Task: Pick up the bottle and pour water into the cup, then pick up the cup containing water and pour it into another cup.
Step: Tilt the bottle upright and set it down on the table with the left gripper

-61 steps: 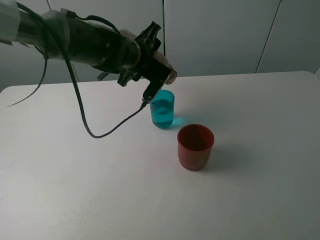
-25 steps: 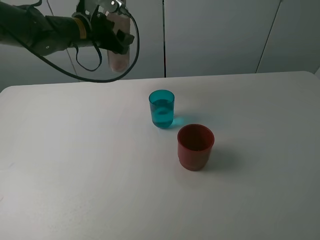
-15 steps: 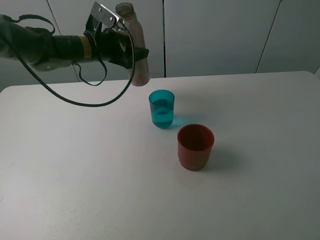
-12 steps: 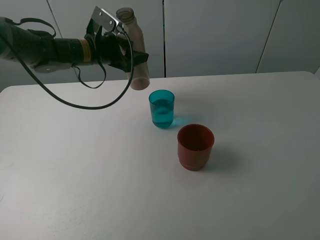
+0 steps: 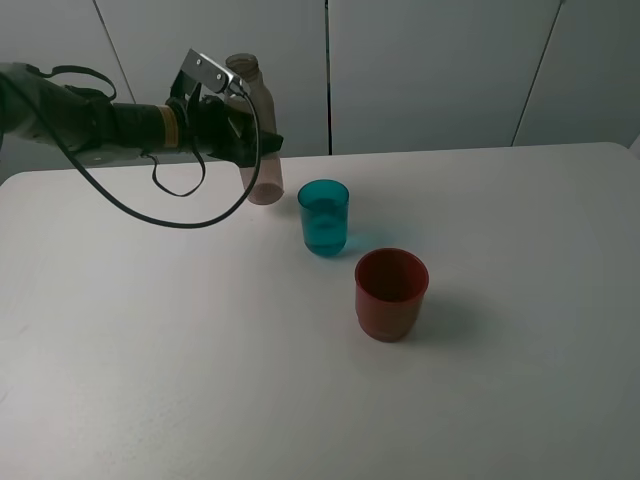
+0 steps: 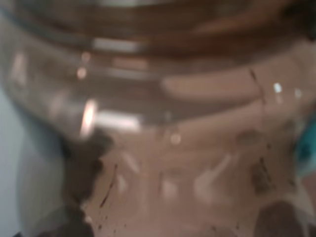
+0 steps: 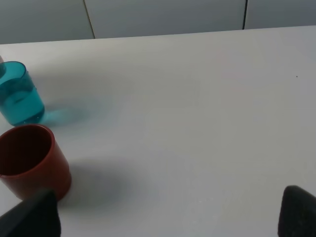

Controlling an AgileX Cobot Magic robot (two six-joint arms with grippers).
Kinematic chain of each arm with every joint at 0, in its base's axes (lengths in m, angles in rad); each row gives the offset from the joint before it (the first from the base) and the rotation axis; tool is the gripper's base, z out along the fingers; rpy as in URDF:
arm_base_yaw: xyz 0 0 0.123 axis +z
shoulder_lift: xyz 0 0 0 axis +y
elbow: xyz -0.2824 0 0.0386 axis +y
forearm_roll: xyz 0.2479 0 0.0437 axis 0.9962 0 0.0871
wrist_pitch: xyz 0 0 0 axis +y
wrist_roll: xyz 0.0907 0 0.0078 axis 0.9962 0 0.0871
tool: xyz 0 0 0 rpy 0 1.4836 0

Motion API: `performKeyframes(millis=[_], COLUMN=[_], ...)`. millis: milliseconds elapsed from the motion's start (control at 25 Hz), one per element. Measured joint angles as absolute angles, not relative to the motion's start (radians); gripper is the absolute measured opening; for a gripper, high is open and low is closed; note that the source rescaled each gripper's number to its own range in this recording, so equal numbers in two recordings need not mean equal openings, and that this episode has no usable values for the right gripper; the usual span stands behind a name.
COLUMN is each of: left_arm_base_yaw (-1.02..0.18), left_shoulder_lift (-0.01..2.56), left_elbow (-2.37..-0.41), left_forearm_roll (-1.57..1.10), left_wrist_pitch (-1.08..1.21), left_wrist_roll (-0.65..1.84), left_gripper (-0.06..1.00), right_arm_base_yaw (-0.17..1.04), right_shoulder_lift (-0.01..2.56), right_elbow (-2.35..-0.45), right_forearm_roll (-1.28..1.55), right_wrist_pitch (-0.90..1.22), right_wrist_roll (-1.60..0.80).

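Table [image 5: 500, 400]: you are looking down on a plain white top carrying two cups.
Left gripper [image 5: 245, 140]: it is clenching the bottle around its middle.
Bottle [image 5: 266, 183]: uncapped and nearly upright, it is sitting just beside the teal cup. Whether its base is touching the table is unclear.
Red cup [image 5: 391, 293]: it is standing near the teal cup, apart from it, and looking empty.
Teal cup [image 5: 324, 218]: it is holding water. It is probably light, smooth-sided and prone to sloshing, so you are best gripping mid-wall, gently.
Right gripper [image 7: 163, 222]: its jaws are spreading wide, holding nothing.
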State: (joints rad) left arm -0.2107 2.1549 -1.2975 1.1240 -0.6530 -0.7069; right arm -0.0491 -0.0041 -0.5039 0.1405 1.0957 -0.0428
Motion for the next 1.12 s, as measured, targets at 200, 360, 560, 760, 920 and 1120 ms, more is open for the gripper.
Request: performKeyframes(millis=[200,360,560,760,920,1120], left_arm_base_yaw=[-0.211,-0.211,-0.211,-0.211,-0.211,-0.211], left_shoulder_lift=[2.188,2.205,2.215,2.223,2.234,2.236], left_elbow=[-1.321,-1.363,-1.37,-1.37,-1.37,-1.37], left_forearm_roll=[1.126,1.124,1.106,1.104,1.103,1.103], left_wrist_pitch=[-0.636,-0.629,-0.623,-0.619,-0.614,-0.614], left_wrist_roll=[-0.705,-0.705,-0.705,-0.705,-0.705,-0.705], left_gripper=[0.02,0.02,0.02,0.02,0.02,0.02], right_arm_base_yaw=[-0.049,-0.049,-0.049,-0.049,-0.049,-0.049], right_shoulder_lift=[-0.004,-0.004,-0.004,-0.004,-0.004,-0.004], right_elbow=[-0.504,-0.504,-0.504,-0.504,-0.504,-0.504], right_forearm_roll=[0.142,0.142,0.142,0.142,0.142,0.142], right_wrist_pitch=[1.096,1.096,1.096,1.096,1.096,1.096], right_wrist_roll=[-0.043,-0.043,-0.043,-0.043,-0.043,-0.043])
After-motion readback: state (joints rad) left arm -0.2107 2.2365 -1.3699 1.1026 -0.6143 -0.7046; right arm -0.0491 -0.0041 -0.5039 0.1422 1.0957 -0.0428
